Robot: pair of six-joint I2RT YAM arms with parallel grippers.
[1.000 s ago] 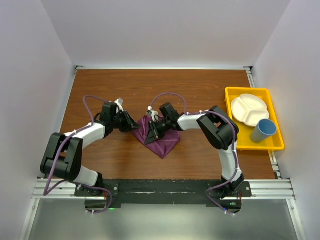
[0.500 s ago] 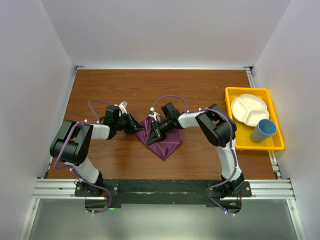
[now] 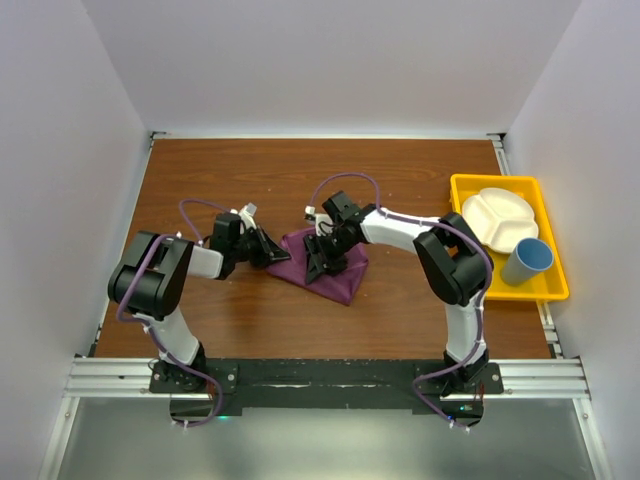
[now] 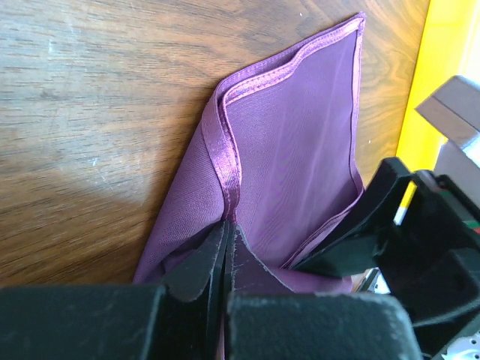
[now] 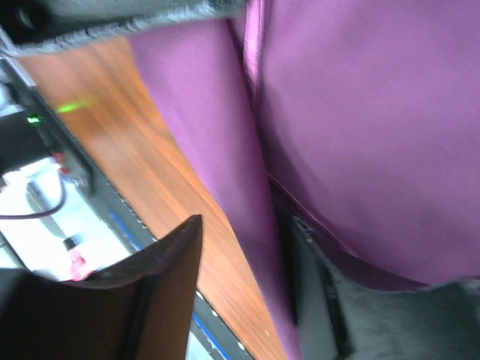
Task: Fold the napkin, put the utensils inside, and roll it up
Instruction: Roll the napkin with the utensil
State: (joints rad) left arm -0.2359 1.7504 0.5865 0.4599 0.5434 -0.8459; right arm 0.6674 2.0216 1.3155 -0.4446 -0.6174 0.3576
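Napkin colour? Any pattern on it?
The napkin is plain plum purple, no pattern, with a glossier hem; clearest in the left wrist view.

- The left gripper [image 4: 227, 244] has its jaws pressed flat together, pinching the near hem of the napkin [image 4: 292, 142].
- The napkin lies folded on the wooden table [image 4: 90, 112], its layers overlapping and shiny hems running along its left and right edges.
- The black right gripper [image 4: 360, 229] sits at the napkin's right edge, one fingertip over the cloth.
- A strip of yellow tray [image 4: 450, 45] shows at the upper right.
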